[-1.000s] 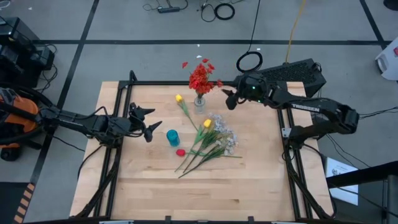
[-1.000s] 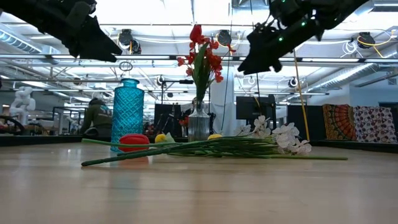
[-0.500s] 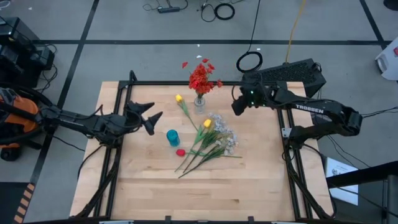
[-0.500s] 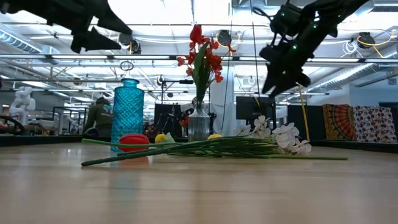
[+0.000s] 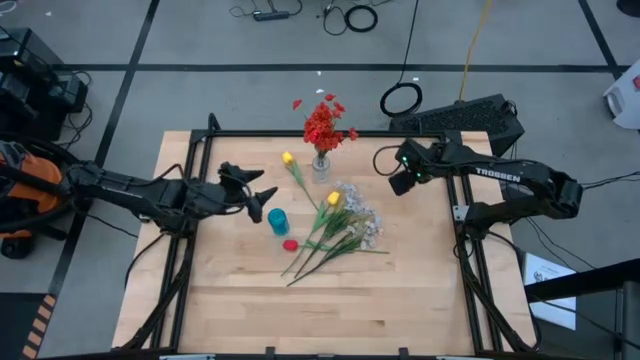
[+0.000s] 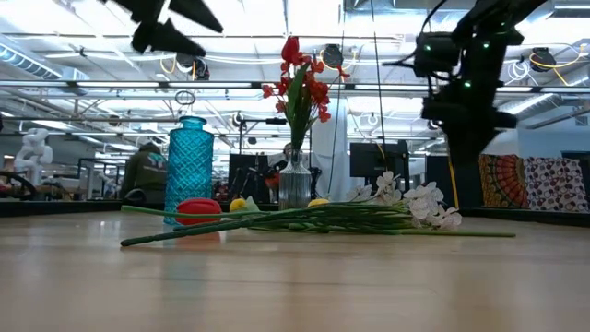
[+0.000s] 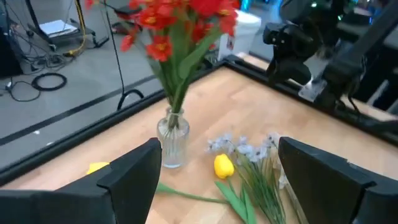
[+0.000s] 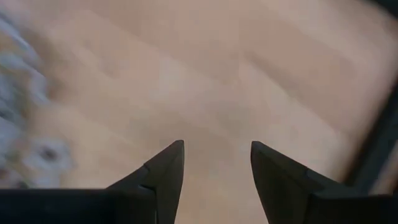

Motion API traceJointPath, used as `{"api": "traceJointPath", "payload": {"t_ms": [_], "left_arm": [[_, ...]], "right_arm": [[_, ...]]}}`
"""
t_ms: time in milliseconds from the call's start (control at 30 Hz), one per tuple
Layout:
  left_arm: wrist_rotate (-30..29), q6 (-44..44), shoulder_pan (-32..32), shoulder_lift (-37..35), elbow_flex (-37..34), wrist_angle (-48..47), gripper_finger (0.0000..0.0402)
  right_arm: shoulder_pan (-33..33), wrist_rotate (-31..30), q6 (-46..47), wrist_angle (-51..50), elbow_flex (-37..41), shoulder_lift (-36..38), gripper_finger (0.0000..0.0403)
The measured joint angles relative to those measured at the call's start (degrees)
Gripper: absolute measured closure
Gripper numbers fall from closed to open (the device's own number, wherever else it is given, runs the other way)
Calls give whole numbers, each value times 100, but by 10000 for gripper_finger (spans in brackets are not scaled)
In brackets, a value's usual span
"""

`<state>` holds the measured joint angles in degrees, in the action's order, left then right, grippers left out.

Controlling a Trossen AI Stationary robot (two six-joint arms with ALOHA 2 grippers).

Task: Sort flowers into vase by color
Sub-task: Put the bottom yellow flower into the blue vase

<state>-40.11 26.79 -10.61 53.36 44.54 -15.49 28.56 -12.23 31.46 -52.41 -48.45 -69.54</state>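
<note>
the left gripper [image 5: 262, 195] hangs over the left half of the tabletop [image 5: 400, 280], just beside the blue vase [image 5: 278, 221], its fingers [image 7: 132, 171] spread wide and holding nothing. the right gripper [image 5: 392, 172] hovers over the far right, fingers [image 8: 164, 169] parted and empty. red flowers [image 5: 322, 124] stand in a clear glass vase [image 5: 320, 166] at the far edge; yellow buds [image 5: 333, 199], white sprays [image 5: 362, 222] and one red bloom [image 5: 290, 244] lie loose mid-tabletop.

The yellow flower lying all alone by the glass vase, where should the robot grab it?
Grab the yellow flower on its thin green stalk, just below the bud, coming straight down from above. It lies flat on the table, and its stalk is bare there, clear of the glass vase.
</note>
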Motion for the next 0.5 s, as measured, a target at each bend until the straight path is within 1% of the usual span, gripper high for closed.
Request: {"api": "traceJointPath", "payload": {"t_ms": [100,167,267,333,400,500], "left_arm": [[261,179,24,509,658,-511,75],[427,658,75,884,1122,-941,75],[819,1293,185,1522,1832,-1696,75],[1092,1465,278,1985,2310,-2129,75],[1316,1579,375,2440,2738,-2431,75],[1597,1960,570,3079,3275,-2608,75]], "right_arm": [[-2,20,121,-560,0,0,237],[-2,22,133,-716,18,0,243],[0,45,63,-718,121,25,248],[0,48,38,-704,196,35,249],[0,53,-52,-702,275,35,250],[0,111,-164,-707,360,35,250]]}}
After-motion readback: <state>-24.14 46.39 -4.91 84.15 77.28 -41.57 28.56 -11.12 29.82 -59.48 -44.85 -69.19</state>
